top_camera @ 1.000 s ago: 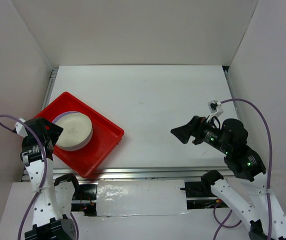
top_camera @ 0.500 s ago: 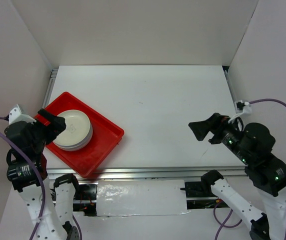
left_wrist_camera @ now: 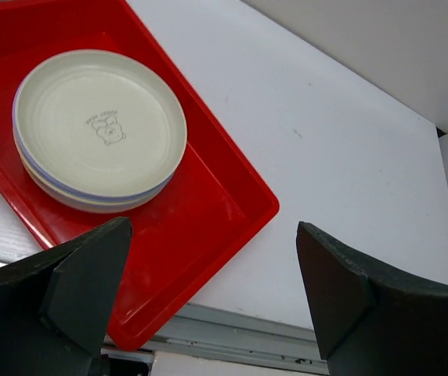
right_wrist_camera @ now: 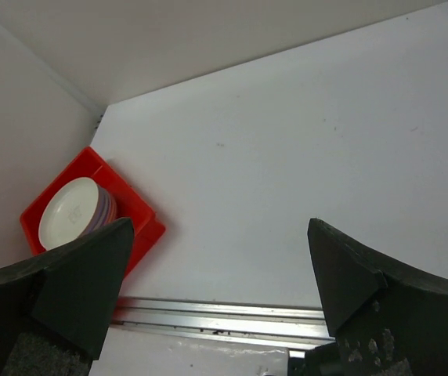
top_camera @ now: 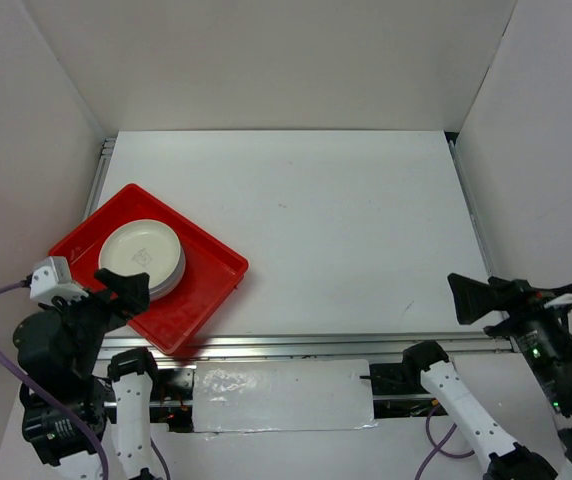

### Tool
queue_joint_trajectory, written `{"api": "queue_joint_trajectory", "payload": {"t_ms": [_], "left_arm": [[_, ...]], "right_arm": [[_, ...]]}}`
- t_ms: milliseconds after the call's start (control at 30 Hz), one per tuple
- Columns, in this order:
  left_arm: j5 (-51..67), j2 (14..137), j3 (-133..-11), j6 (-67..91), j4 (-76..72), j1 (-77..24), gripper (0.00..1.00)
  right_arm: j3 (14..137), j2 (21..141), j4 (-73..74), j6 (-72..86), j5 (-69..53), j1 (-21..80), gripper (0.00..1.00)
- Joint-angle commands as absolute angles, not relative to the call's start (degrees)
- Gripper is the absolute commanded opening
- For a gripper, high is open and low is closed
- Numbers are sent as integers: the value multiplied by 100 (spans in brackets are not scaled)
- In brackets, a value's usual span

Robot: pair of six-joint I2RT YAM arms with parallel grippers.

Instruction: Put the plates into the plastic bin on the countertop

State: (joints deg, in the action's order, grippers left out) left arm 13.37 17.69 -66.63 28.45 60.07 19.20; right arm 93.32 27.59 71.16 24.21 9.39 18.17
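A stack of plates [top_camera: 143, 259] with a cream one on top sits in the red plastic bin [top_camera: 206, 295] at the left of the white countertop [top_camera: 316, 220]. The stack also shows in the left wrist view [left_wrist_camera: 99, 129] and the right wrist view [right_wrist_camera: 71, 211]. My left gripper [top_camera: 124, 292] is open and empty, high above the bin's near corner. My right gripper [top_camera: 476, 298] is open and empty, raised over the near right edge of the countertop. The bin shows in the left wrist view [left_wrist_camera: 208, 227] and the right wrist view [right_wrist_camera: 142, 223].
A metal rail [top_camera: 316, 345] runs along the countertop's near edge, with more rail on the left [top_camera: 101, 170] and right [top_camera: 471, 210] sides. White walls [top_camera: 266, 60] enclose the back and sides.
Both arms have pulled back toward their bases and risen. The left gripper left the bin's left side; the right gripper moved from mid-right to the near right edge. The top plate shifted slightly left and back on the stack.
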Motion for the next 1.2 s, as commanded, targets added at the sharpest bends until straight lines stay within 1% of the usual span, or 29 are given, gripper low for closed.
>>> {"api": "queue_joint_trajectory", "payload": {"t_ms": [0,33,67,167,200,300,433,1167], "left_arm": [[1004,1346,-6215,2944,6152,1811,99],[724,1223,-6223,2997,6283,1758,99],[207,1187,-6275,3023,6354,1732,99],[-429,1178,-6696,3155,6600,1521,99],[-761,1204,-7002,3207,6670,1477,99],[-1133,1327,-7408,3427,6934,1433,99],[-1072,1433,-7541,3507,6926,1406,99],[-1600,1406,-7251,3595,6891,1274,99]], "right_arm": [[9483,2418,7637,2214,826,1802,100],[9466,2339,7655,2232,835,1810,100],[9457,2207,7699,2250,844,1811,100],[9369,1961,7778,2311,739,1776,100],[9334,1786,7778,2320,712,1749,100],[9097,1452,7752,2312,598,1618,100],[8877,1222,7717,2294,510,1407,100],[8244,1195,7269,2408,378,1538,100]]}}
